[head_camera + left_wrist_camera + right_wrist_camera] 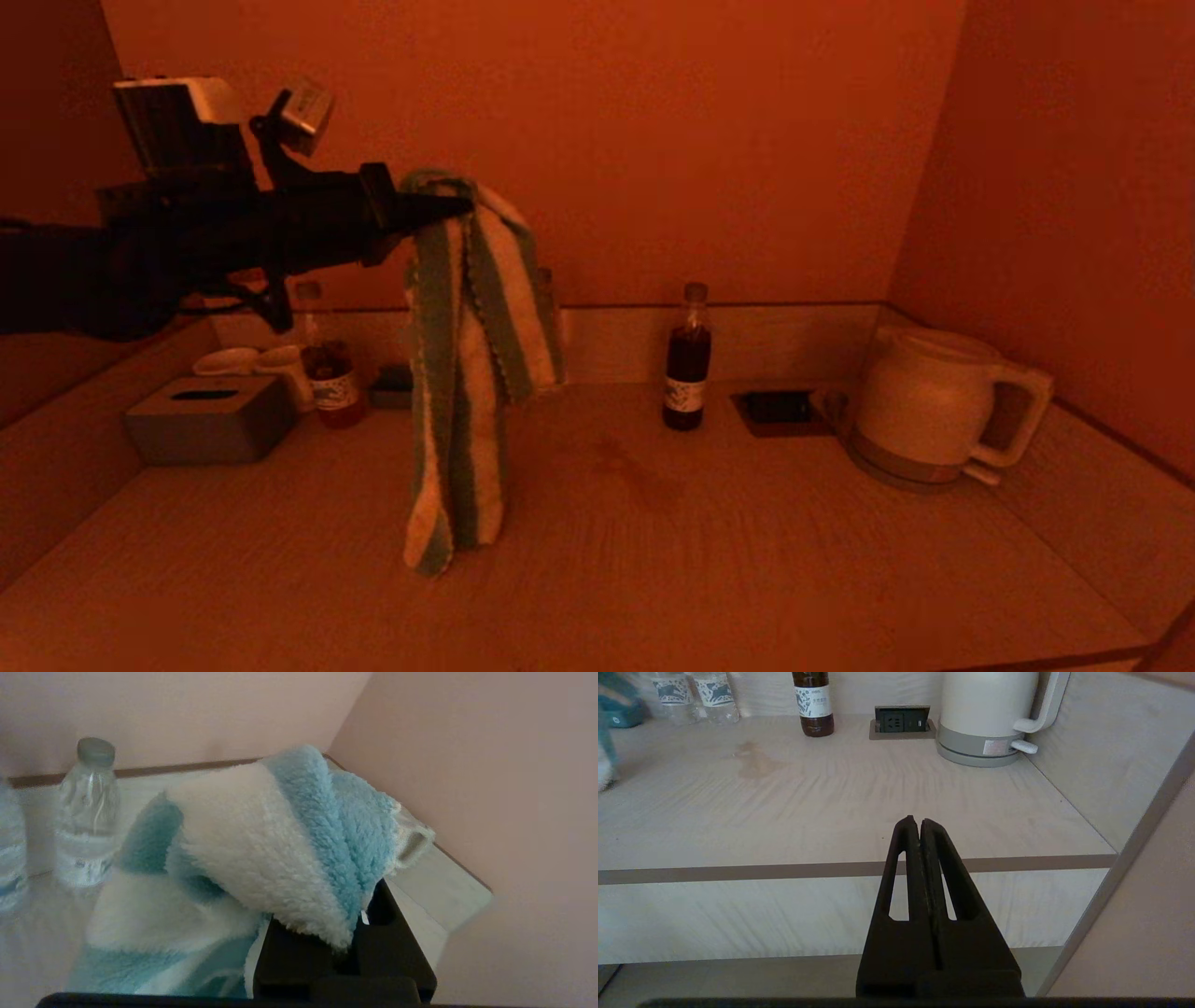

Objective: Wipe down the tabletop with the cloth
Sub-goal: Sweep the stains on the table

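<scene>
Right pincer (920, 823): parked off the tabletop's front edge, tips pressed together, empty; idle arm.
Left pincer (439, 207): raised high, level, pinching the cloth by its top fold so it hangs free for carrying.
Cloth (462, 373): fluffy, light blue and white stripes, wavy edge, draped long, bottom near or on tabletop (747, 560).
Stain (644, 478): darkish patch beside cloth, likely wipe target.

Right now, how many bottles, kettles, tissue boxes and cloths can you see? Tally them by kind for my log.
Clear water bottles: 2
Dark bottles: 2
Kettle: 1
Tissue box: 1
Cloth: 1, hanging from the shut left gripper
Total: 7
The right gripper is parked, shut, at the front of the tabletop.
</scene>
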